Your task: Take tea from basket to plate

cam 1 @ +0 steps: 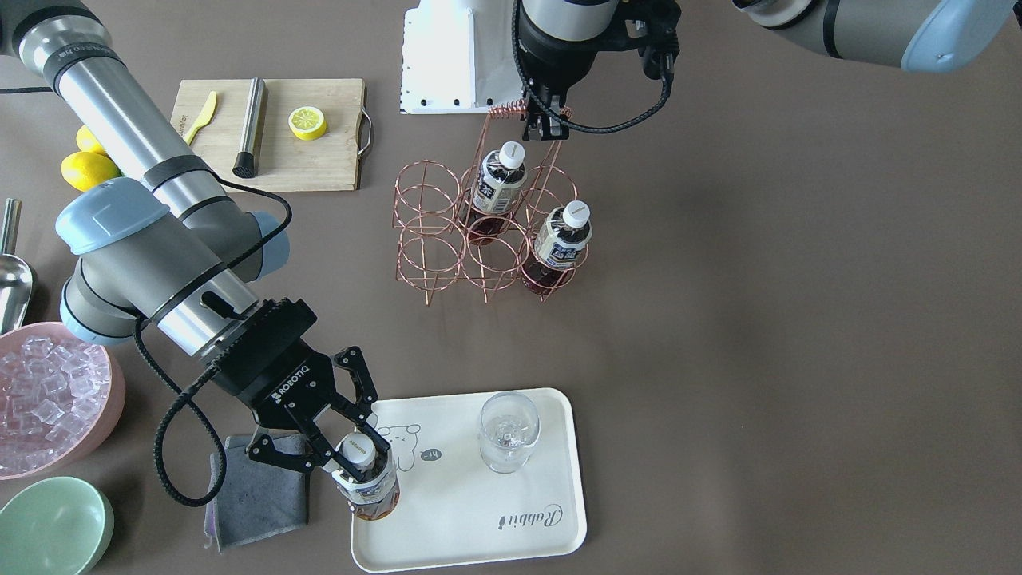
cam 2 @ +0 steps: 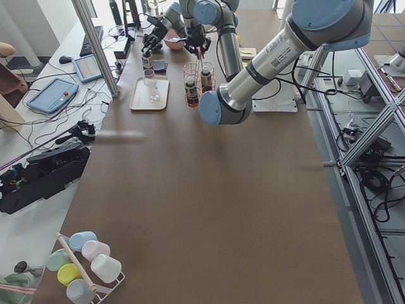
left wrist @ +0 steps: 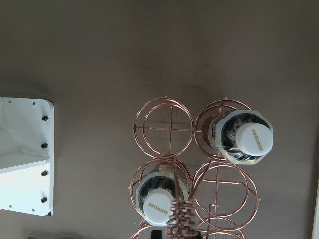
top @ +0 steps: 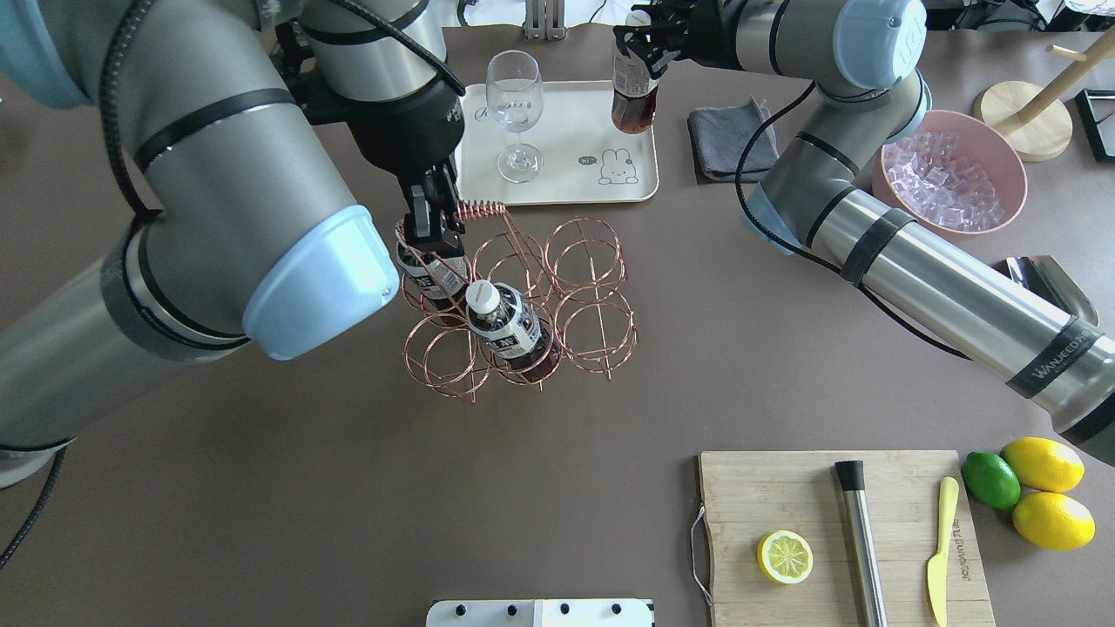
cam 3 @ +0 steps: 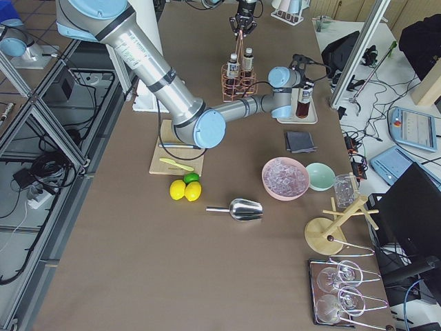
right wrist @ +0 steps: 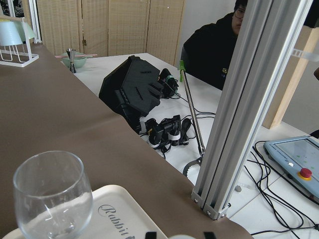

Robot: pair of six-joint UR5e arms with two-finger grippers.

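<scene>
My right gripper (cam 1: 359,454) is shut on a tea bottle (cam 1: 369,487) at its neck and holds it upright over the plate's corner (cam 1: 495,511); I cannot tell whether the bottle touches the plate. It also shows in the overhead view (top: 633,100). My left gripper (cam 1: 547,128) is shut on the coiled handle of the copper wire basket (cam 1: 461,209). Two more tea bottles (cam 1: 497,188) (cam 1: 561,239) stand in basket cells; their white caps show in the left wrist view (left wrist: 254,139) (left wrist: 159,206).
A clear stemmed glass (cam 1: 509,431) stands on the plate. A grey cloth (cam 1: 259,487), a pink bowl of ice (cam 1: 48,399) and a green bowl (cam 1: 52,527) lie beside the plate. A cutting board (cam 1: 271,136) with a lemon half sits near the robot.
</scene>
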